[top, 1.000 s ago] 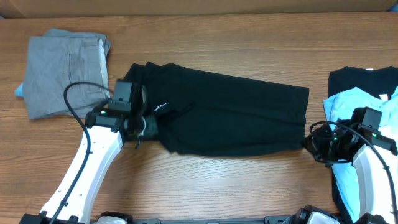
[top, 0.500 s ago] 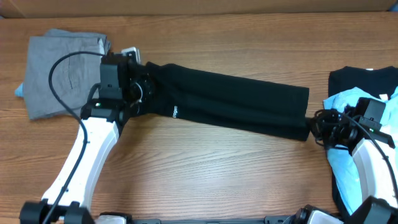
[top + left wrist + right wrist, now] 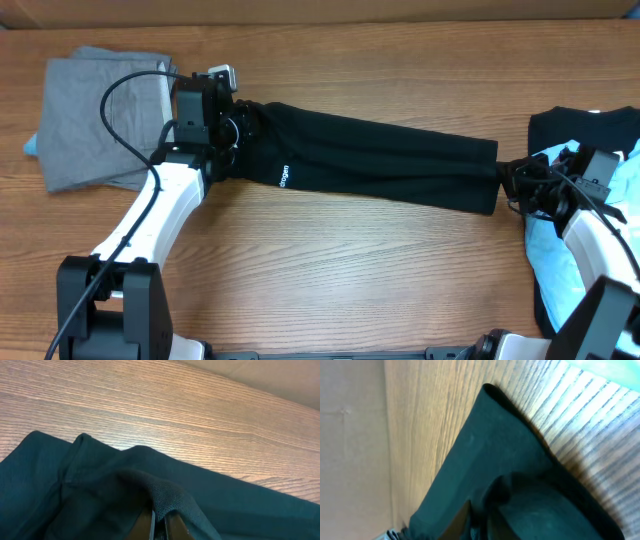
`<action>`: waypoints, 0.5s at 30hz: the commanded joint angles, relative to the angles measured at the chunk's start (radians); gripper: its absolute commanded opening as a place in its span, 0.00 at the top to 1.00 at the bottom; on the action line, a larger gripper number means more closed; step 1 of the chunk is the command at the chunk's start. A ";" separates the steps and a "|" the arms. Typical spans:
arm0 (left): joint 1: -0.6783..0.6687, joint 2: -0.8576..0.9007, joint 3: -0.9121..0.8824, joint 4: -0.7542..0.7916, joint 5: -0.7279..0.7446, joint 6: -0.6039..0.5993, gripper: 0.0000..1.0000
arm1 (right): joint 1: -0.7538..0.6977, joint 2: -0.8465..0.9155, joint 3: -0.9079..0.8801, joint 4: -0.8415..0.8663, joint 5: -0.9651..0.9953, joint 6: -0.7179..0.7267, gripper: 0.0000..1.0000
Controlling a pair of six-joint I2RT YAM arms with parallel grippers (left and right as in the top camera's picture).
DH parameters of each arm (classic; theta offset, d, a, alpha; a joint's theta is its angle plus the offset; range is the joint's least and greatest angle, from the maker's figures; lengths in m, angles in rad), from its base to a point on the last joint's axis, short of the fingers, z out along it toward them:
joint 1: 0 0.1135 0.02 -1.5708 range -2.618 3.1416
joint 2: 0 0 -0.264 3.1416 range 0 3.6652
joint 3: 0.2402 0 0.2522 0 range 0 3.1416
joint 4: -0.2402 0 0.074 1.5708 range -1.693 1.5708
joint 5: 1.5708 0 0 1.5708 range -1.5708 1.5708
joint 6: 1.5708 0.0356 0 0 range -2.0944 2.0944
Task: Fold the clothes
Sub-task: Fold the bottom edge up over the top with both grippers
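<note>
A black T-shirt (image 3: 380, 160) is pulled out into a long narrow band across the middle of the table, with small white lettering near its left end. My left gripper (image 3: 232, 135) is shut on the shirt's left end; the left wrist view shows its fingers (image 3: 159, 525) pinching a fold of the dark fabric (image 3: 100, 490). My right gripper (image 3: 512, 180) is just starting to open at the shirt's right end; the right wrist view shows its fingers (image 3: 480, 522) on the dark cloth (image 3: 495, 460). The shirt hangs taut between both grippers.
A folded grey garment (image 3: 100, 120) lies at the back left, next to my left arm. A light blue shirt (image 3: 560, 250) lies on a black one (image 3: 580, 125) at the right edge. The wooden table (image 3: 350, 280) runs along the front.
Both grippers have moved toward the back of the table with the shirt's ends. The shirt has gone from a wide flat shape to a narrow stretched band.
</note>
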 commanded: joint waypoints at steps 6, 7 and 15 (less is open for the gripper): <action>0.010 0.029 0.030 0.115 -0.023 -0.062 0.96 | 0.034 0.040 0.021 0.072 -0.014 -0.027 0.25; 0.010 0.029 0.030 0.124 -0.023 -0.064 0.96 | 0.034 0.040 0.021 0.062 -0.026 -0.064 0.24; 0.010 0.029 0.029 0.100 -0.061 -0.059 0.96 | 0.032 0.040 0.021 -0.129 -0.013 -0.285 0.28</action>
